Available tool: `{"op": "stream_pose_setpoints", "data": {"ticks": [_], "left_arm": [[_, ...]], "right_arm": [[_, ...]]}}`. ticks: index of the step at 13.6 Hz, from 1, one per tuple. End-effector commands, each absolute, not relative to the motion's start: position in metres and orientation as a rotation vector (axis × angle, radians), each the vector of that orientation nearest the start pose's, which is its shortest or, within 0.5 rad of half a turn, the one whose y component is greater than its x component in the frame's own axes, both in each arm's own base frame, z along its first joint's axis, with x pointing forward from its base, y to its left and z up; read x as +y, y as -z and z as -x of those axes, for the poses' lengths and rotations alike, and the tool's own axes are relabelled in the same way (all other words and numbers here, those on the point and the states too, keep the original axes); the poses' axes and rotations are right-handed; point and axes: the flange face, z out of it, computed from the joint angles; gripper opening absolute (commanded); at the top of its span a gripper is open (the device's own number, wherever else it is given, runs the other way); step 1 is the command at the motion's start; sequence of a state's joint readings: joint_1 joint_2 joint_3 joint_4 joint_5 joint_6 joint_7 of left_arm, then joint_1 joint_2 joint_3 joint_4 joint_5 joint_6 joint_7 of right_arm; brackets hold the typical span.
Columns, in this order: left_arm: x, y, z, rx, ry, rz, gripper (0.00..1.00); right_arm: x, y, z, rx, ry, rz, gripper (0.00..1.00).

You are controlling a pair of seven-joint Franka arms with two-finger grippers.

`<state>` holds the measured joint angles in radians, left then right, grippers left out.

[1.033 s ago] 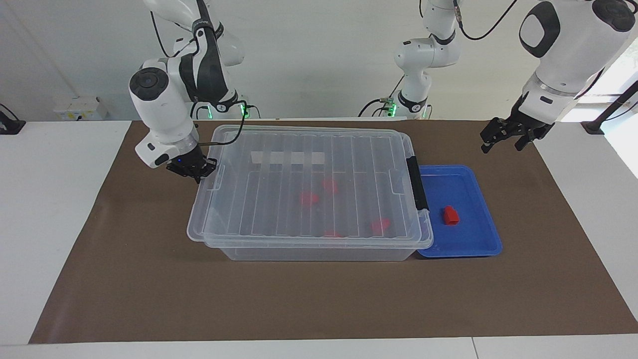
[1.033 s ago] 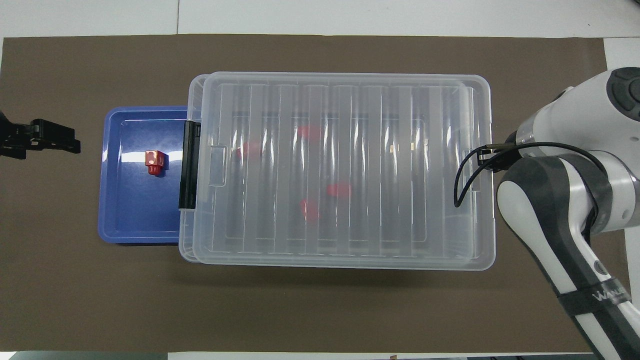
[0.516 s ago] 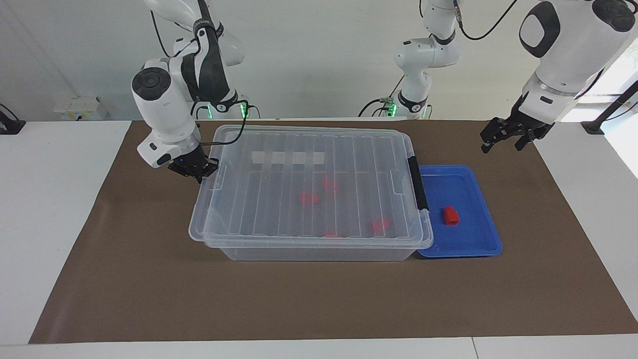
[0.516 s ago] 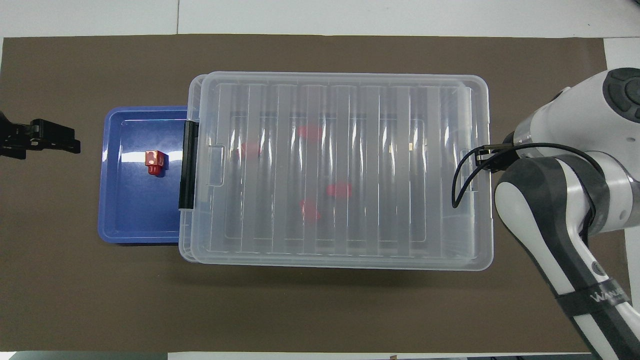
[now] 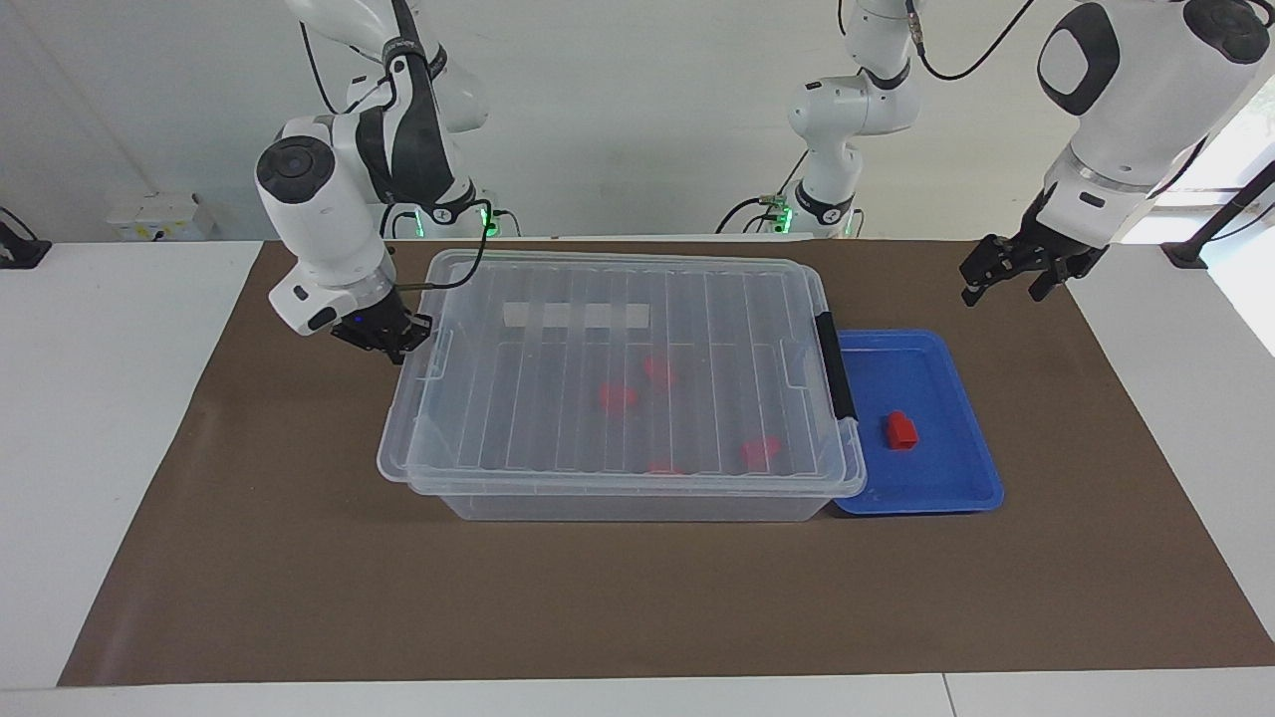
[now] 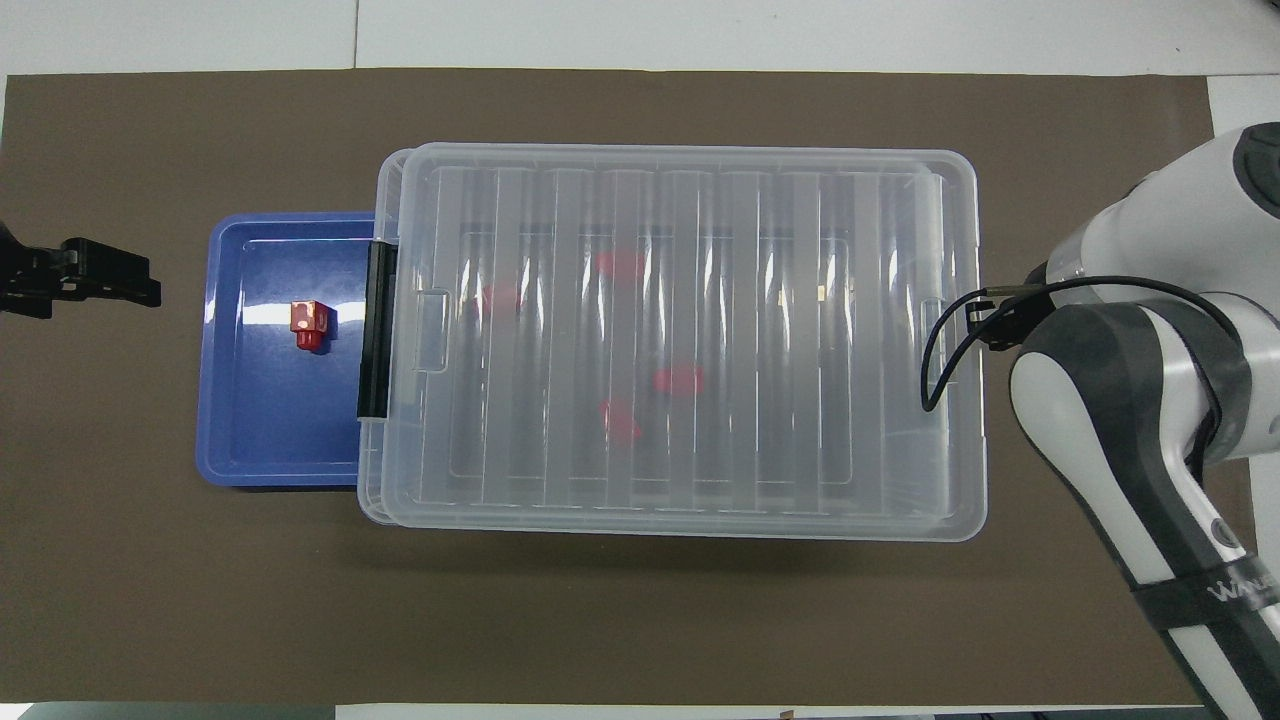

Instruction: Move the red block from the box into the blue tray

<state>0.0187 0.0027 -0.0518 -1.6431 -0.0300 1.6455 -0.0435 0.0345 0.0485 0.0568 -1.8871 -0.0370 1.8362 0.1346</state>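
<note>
The clear box point(image 5: 618, 299) stands mid-table with its ribbed lid point(image 6: 760, 340) lying on it, slightly offset. Several red blocks point(image 5: 618, 397) show through the lid point(image 6: 678, 379). One red block point(image 5: 900, 429) lies in the blue tray point(image 5: 936, 478), which sits beside the box's black latch point(image 5: 835, 363) toward the left arm's end; block point(image 6: 309, 324) and tray point(image 6: 270, 420) also show from overhead. My right gripper point(image 5: 388, 344) is low at the lid's edge at the right arm's end point(image 6: 995, 320). My left gripper point(image 5: 1004, 289) point(image 6: 110, 285) waits open and empty over the mat beside the tray.
A brown mat point(image 5: 598, 597) covers the table under the box and tray. White table point(image 5: 100, 448) borders the mat at both ends. The right arm's cable point(image 6: 935, 360) loops over the lid's end.
The lid slid a little toward the left arm's end, then stayed. My right gripper has drawn slightly away from the lid's edge. The left arm has not moved.
</note>
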Motion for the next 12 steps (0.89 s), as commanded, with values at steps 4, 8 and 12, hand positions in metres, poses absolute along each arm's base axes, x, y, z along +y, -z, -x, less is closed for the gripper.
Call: {"op": "stream_pose_setpoints", "data": {"ticks": [4, 8, 12], "left_arm": [[-0.019, -0.598, -0.551, -0.029, -0.010, 3.184, 1.00], [-0.019, -0.598, -0.551, -0.029, -0.010, 3.184, 1.00], [-0.019, -0.598, -0.551, -0.029, -0.010, 3.184, 1.00]], "right_arm": [[0.030, -0.529, -0.564, 0.027, -0.187, 3.161, 0.63], [0.021, -0.599, -0.562, 0.054, -0.140, 3.179, 1.00], [0.009, -0.632, -0.554, 0.061, -0.171, 3.169, 1.00]]}}
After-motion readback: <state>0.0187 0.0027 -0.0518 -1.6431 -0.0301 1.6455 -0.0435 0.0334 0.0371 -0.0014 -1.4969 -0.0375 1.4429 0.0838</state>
